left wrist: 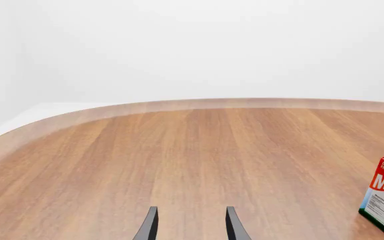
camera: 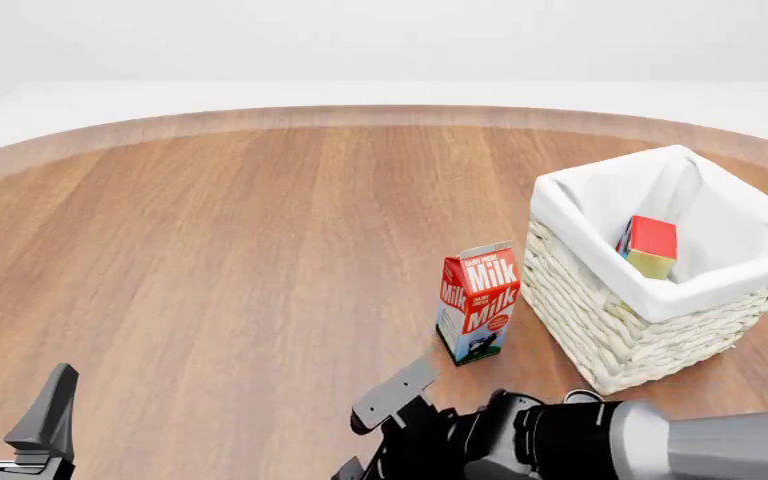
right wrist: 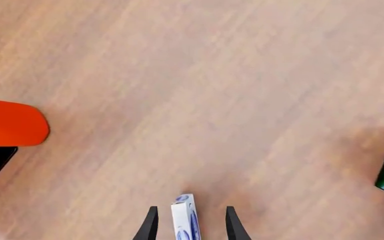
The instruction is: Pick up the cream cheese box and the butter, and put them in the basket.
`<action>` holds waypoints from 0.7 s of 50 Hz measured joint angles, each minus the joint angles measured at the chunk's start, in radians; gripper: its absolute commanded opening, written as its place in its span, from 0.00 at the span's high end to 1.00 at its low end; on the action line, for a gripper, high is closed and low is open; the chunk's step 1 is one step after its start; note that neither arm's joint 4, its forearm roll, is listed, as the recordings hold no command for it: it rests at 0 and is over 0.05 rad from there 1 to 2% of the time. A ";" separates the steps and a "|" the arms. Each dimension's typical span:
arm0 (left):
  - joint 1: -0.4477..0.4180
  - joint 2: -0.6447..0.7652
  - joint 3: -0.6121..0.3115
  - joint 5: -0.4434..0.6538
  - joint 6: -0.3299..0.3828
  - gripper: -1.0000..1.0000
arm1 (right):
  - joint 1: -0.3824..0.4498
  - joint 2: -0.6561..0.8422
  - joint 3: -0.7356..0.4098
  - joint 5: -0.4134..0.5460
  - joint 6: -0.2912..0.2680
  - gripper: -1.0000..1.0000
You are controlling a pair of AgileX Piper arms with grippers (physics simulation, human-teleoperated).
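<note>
Right gripper (right wrist: pixel 187 225): low at the near edge of the table (camera: pixel 224 250), fingers spread with a small white-and-blue cream cheese box (right wrist: pixel 185 220) standing between them; whether the pads touch its sides cannot be told. Left gripper (left wrist: pixel 190 226): near left, fingers spread, nothing between them, facing bare wood. Butter (camera: pixel 647 246): already lying inside the basket (camera: pixel 651 300), which stands to the right, a little farther off. Milk carton (camera: pixel 478 302): upright, just left of the basket, between the right gripper and the basket. Risks, as judged: the box is narrow and sits near the fingertips, so a shallow or off-centre pinch could let it twist or slip out on the lift; a low carry toward the basket could knock the milk carton over or catch the basket's near rim; a drop from height could land the box on the butter and bounce it out
</note>
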 measured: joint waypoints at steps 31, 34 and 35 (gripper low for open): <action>0.000 0.000 0.000 0.000 0.000 0.00 | 0.007 0.037 0.014 -0.041 0.020 0.00; 0.000 0.000 0.000 0.000 0.000 0.00 | 0.009 0.042 0.016 -0.046 0.024 0.00; 0.000 0.000 0.000 0.000 0.000 0.00 | 0.010 0.043 0.016 -0.047 0.025 0.00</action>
